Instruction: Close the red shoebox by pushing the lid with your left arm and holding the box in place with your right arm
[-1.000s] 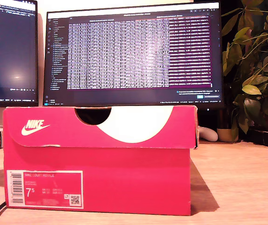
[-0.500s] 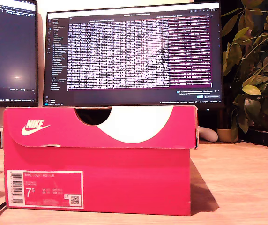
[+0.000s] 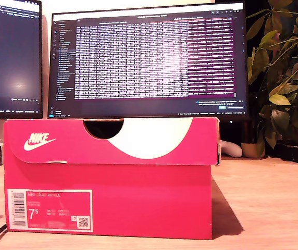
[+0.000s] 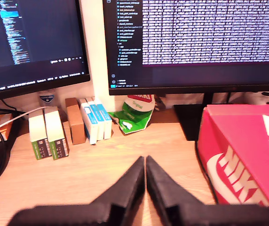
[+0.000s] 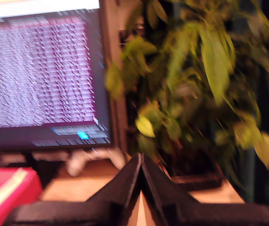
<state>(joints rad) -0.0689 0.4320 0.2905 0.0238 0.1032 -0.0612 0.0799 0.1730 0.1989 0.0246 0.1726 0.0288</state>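
The wooden desk [image 3: 263,203] carries the red shoebox [image 3: 110,200] and small cartons [image 4: 50,134].

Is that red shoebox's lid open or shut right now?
Shut. The lid lies flat over the red shoebox, its front flap hanging down over the box's side in the exterior view.

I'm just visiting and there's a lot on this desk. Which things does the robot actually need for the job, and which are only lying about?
For the job: shoebox, lid, my first gripper, my second gripper.

Lying about: monitors, plant, small cartons, green packet.
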